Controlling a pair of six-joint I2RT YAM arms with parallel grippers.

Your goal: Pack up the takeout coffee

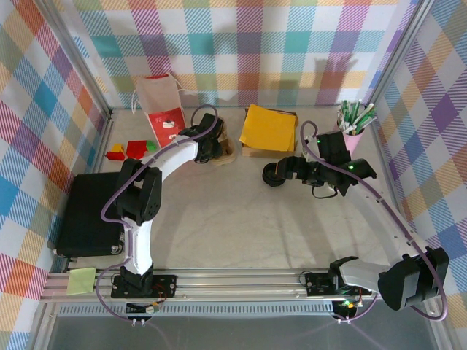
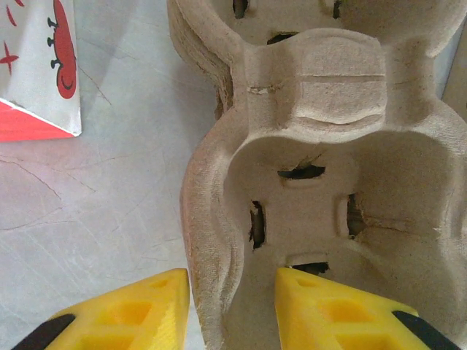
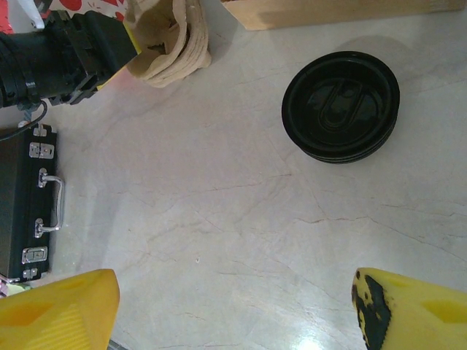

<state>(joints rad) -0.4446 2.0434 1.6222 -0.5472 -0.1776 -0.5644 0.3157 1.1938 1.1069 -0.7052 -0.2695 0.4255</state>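
Left jaws: the left gripper [image 2: 232,275] has its 2 yellow fingers [image 2: 328,310] astride the near wall of the pulp carrier [image 2: 314,95], 1 outside above the table [image 2: 109,189] and 1 inside a cup well. Whether they already pinch the wall I cannot tell.
Right jaws: the right gripper [image 3: 235,292] stands wide apart with nothing between the fingers, only bare table below.
Takeout coffee: the black lid [image 3: 341,106] lies flat at 9 o'clock from the right gripper, apart from it and well apart from the carrier. Whether a cup sits under it I cannot tell.
Step in hand: likely taking hold of the carrier to bring it out for packing.
Doing it well: clamp squarely on the wall, not on the thin rim, so the soft pulp neither tears nor twists. Lift level.
Left arm pose: the left arm [image 1: 171,157] rises from the near edge, bends at the elbow and reaches toward 1 o'clock.
Right arm pose: the right arm [image 1: 332,157] sweeps from the near right corner toward 11 o'clock, wrist facing down.
Nearby: a paper bag [image 2: 36,65] lies at 10 o'clock from the left fingers.
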